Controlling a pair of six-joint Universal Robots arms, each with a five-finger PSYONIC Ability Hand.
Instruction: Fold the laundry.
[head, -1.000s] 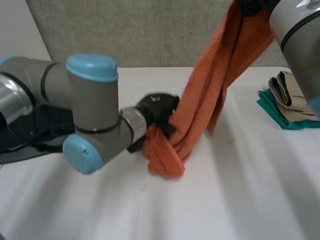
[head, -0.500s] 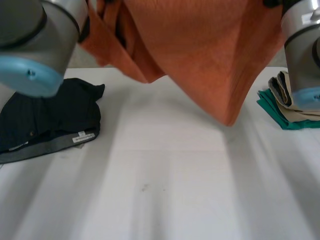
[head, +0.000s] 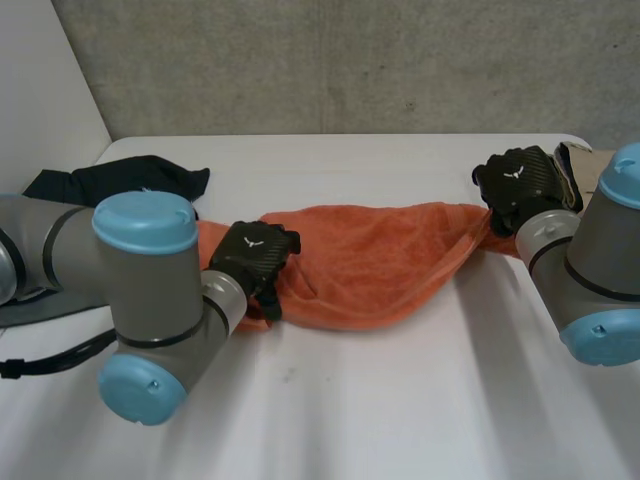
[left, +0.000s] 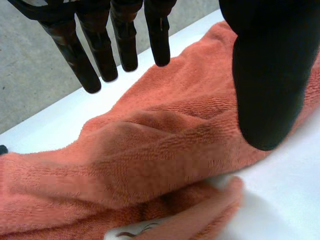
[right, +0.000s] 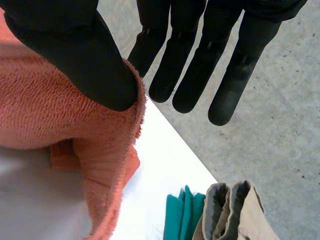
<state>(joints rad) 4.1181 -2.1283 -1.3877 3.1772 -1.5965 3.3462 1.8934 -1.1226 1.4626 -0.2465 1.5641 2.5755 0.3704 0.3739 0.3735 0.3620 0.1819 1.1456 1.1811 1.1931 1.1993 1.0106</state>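
You have one orange towel (head: 370, 260) lying stretched left to right across the middle of the white table (head: 400, 400), bunched and creased rather than flat.

Far left lies one black garment (head: 130, 180), crumpled; your left arm (head: 140, 290) covers its near part. At the far right sits a folded pile: the right wrist view gives you one teal piece (right: 182, 215) and one beige piece (right: 235, 215) beside it. From the head view only a beige sliver (head: 577, 158) shows behind the right hand (head: 518, 182), and you cannot tell how many layers the pile has.

Your left hand (head: 255, 255) sits at the towel's left end. Its fingers (left: 122, 40) are straight and spread above the towel (left: 150, 150), thumb held apart, grasping nothing.

Your right hand is at the towel's right end. Its fingers (right: 187, 75) point straight out past the towel's edge (right: 107, 150); the thumb lies against that edge, with no pinch.

The right arm (head: 590, 270) hides the table's right edge.
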